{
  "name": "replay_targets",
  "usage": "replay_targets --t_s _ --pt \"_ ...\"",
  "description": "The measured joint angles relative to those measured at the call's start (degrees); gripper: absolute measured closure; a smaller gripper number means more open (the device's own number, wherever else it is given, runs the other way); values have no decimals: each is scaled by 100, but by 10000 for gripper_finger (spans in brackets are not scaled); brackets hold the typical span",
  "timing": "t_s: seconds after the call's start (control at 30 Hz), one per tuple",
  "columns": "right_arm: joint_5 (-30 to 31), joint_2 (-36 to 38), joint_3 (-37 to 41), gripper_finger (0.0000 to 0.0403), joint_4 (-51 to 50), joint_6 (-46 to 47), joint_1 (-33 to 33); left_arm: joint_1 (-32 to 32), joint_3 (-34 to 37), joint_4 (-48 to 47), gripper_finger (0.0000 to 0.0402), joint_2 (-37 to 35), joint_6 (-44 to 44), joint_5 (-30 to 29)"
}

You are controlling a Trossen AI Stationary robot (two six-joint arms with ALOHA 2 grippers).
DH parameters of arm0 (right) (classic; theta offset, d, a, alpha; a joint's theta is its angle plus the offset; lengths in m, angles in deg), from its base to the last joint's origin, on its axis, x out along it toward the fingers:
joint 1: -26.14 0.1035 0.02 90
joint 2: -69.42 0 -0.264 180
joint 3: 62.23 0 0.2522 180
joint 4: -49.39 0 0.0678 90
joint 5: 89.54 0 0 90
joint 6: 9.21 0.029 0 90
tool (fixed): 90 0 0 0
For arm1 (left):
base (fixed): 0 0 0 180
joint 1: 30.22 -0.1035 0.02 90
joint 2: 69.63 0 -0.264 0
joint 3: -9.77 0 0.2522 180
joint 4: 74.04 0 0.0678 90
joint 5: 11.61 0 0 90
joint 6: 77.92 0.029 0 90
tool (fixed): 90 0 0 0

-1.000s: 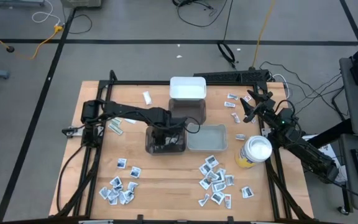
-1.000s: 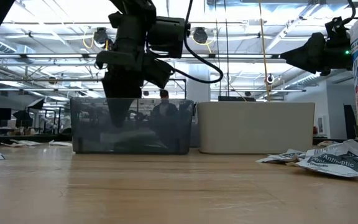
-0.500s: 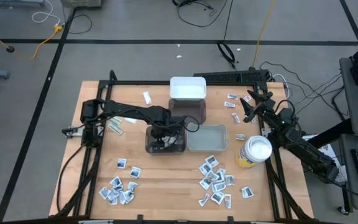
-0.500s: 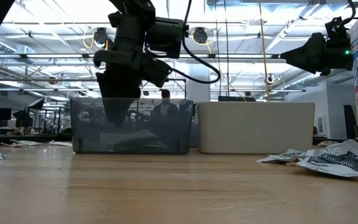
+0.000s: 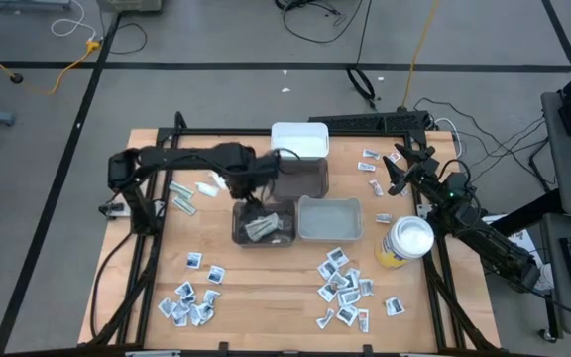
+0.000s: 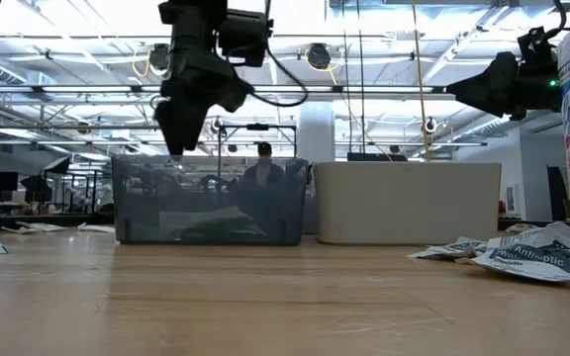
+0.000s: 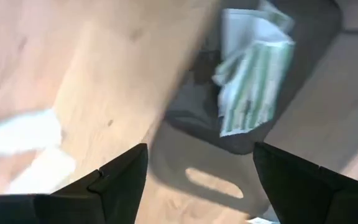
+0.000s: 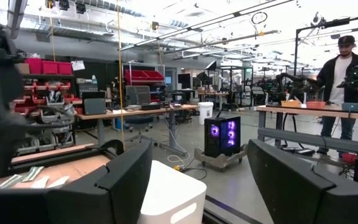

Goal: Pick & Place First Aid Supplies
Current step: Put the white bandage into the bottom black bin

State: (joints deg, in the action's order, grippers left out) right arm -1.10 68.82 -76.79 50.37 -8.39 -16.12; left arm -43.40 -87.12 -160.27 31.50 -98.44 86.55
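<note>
Bins, four of them, sit mid-table: one white (image 5: 299, 140), two dark smoky plastic (image 5: 264, 224) (image 5: 303, 177), one pale grey (image 5: 330, 220). I see my left gripper (image 5: 263, 171) raised above the near dark bin, fingers spread wide, holding nothing; green-striped flat packets (image 7: 253, 81) lie inside. Right gripper (image 5: 401, 167) waits at the table's far right edge, open, empty. Two loose clusters of white square sachets (image 5: 191, 297) (image 5: 345, 283) lie on the wood.
</note>
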Motion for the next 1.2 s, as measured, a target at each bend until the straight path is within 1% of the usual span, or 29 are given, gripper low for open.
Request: replay_targets --t_s 0.17,0.3,0.43,0.53,0.6,0.87,1.0,1.2 --pt "1 -1 -2 140 -1 0 0 -465 0 -260 123 -185 -936 4" --pt "0 0 -2 140 -2 -2 0 -832 0 -429 128 -232 -1890 144" --pt "0 0 -1 140 -2 -1 0 -1100 0 -511 128 -273 -2405 319" --pt "1 0 -1 140 -2 -1 -2 -1329 0 -488 128 -257 -2434 328" --pt "1 -1 0 140 0 0 0 -1588 0 -500 127 -260 -2443 325" --pt "1 0 -1 140 0 -1 -1 -2493 -79 -410 115 36 -2455 249" --pt "1 0 -2 140 -2 -1 0 -2857 -439 -405 114 359 -2352 219" --pt "2 -1 -2 140 -1 -1 0 -3276 -1216 -593 114 977 -2137 229"
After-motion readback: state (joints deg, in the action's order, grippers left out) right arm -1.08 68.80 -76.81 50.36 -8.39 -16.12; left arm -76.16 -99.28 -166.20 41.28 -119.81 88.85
